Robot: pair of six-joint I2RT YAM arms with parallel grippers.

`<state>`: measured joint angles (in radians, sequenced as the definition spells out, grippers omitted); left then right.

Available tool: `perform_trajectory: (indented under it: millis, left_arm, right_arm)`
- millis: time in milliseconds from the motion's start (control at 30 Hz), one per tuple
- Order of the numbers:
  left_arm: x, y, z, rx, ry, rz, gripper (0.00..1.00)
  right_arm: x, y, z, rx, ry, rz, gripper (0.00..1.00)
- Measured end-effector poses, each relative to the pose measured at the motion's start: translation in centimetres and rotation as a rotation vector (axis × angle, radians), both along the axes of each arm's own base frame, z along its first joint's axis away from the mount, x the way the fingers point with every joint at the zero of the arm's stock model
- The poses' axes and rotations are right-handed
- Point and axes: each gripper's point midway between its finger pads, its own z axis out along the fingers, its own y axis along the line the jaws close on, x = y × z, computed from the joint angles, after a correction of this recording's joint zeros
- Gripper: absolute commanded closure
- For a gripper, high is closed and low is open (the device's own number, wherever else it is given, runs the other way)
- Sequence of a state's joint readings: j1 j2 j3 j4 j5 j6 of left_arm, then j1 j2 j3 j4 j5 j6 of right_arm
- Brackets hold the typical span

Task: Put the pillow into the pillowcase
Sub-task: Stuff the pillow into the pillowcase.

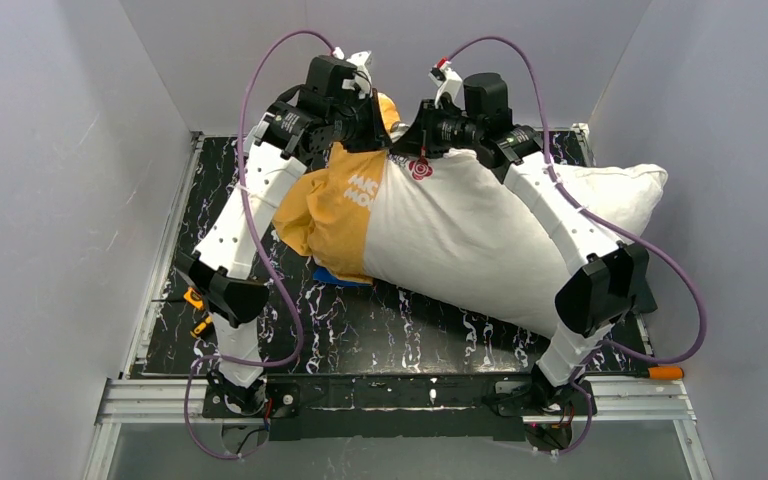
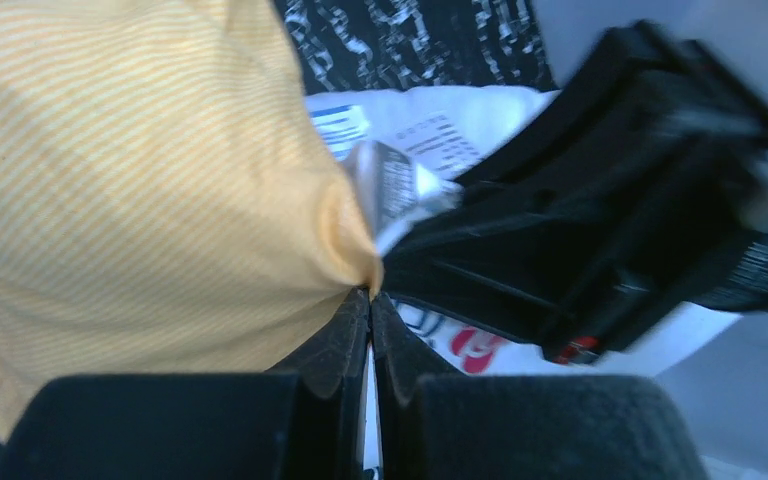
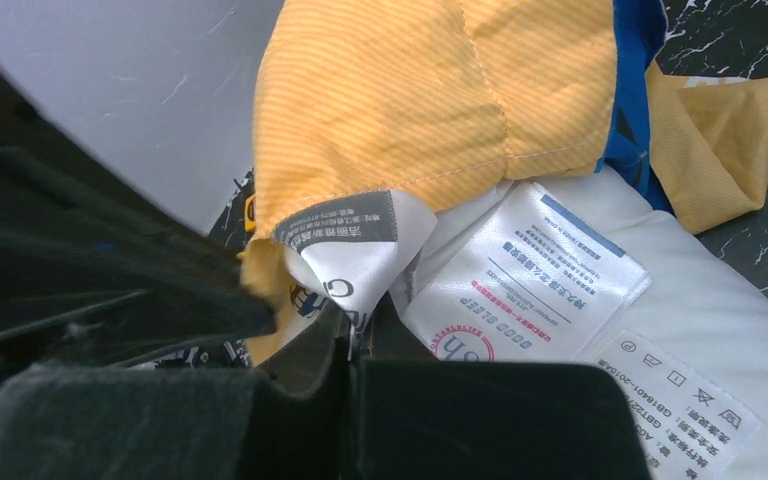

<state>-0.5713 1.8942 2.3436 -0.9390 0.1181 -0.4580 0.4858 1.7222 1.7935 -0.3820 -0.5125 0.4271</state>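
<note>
L hand [image 2: 370,292] clenched on orange case [image 1: 335,205] edge. R hand [image 3: 355,325] just beside it, clenched on folded label [image 3: 360,240] at that same edge. The pillow [image 1: 460,230] lies on worktop [image 1: 410,325], running from the hands back toward R arm's base; only the end near L hand is inside. Best approach, IMO: hold both pinches firm, spread hands to open the mouth, drag case evenly along. Label grip looks weak and may slip.
</note>
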Motion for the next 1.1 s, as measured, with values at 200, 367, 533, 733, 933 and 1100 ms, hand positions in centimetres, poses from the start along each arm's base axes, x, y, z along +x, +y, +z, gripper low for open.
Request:
perform_trajectory:
  millis: [200, 367, 533, 733, 933, 1100]
  left_arm:
    - [-0.5, -2.9, 4.6, -0.152, -0.103, -0.076, 1.0]
    - [-0.2, -5.3, 5.5, -0.192, -0.139, -0.115, 1.0]
    - [0.3, -4.4, 3.9, -0.153, -0.13, -0.064, 1.0]
    - [0.2, -3.8, 2.1, -0.125, -0.091, -0.057, 1.0]
    - [-7.4, -10.3, 6.2, -0.276, -0.103, -0.408, 1.0]
    - [-13.3, -13.2, 7.7, -0.33, -0.117, -0.637, 0.9]
  right_arm:
    - [2.2, 0.8, -0.4, 0.039, 0.033, -0.023, 0.99]
    - [2.9, 1.6, 0.0, 0.095, 0.065, -0.026, 0.99]
    - [3.8, 2.5, -0.4, 0.144, 0.127, -0.019, 0.99]
    - [5.3, 3.8, -1.5, 0.228, 0.226, -0.014, 0.99]
    - [9.2, 4.8, -2.0, 0.312, 0.209, -0.071, 0.99]
    - [11.7, 5.1, -3.3, 0.352, 0.232, -0.107, 0.99]
